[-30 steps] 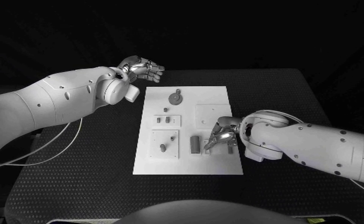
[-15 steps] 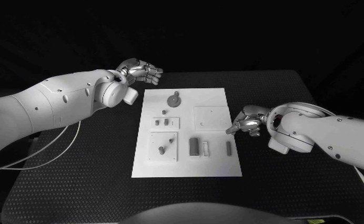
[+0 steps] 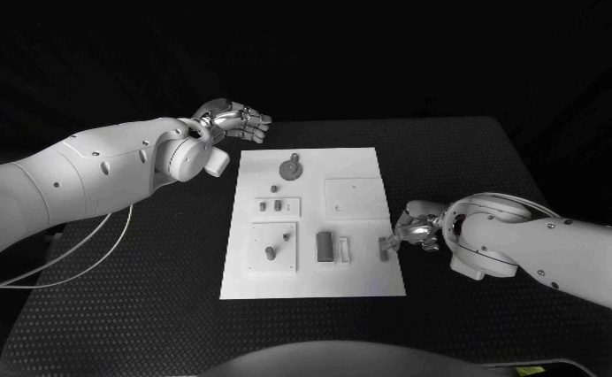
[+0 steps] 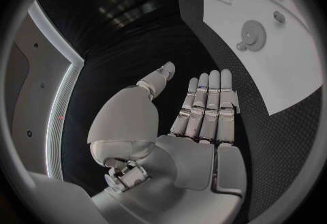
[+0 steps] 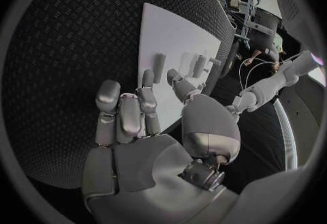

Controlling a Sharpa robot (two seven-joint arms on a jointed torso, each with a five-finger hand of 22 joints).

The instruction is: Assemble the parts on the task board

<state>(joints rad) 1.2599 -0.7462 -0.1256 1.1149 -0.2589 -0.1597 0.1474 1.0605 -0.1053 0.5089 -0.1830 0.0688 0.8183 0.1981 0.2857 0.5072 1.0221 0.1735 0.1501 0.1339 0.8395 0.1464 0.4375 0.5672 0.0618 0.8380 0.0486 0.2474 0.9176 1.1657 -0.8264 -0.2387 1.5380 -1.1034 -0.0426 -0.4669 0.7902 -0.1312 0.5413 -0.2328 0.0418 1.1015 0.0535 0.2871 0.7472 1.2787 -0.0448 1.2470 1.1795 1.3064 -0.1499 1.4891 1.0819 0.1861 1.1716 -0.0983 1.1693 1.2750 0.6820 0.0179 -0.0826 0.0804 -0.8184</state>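
well, black bench (image 3: pixel 153 288) carrying the task board (image 3: pixel 357 165) mid-way, parts (image 3: pixel 326 246) mostly lying loose on it, so plenty left. left hand (image 3: pixel 236 120) off beyond the far-left corner, fingers (image 4: pixel 207 98) straight, holding nothing. right hand (image 3: pixel 410 231) at the right edge, empty too.

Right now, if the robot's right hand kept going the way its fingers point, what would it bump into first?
Probably the small part at the board's near right edge. The right hand points at it from above, fingers still well clear of it, though depth is hard to judge.
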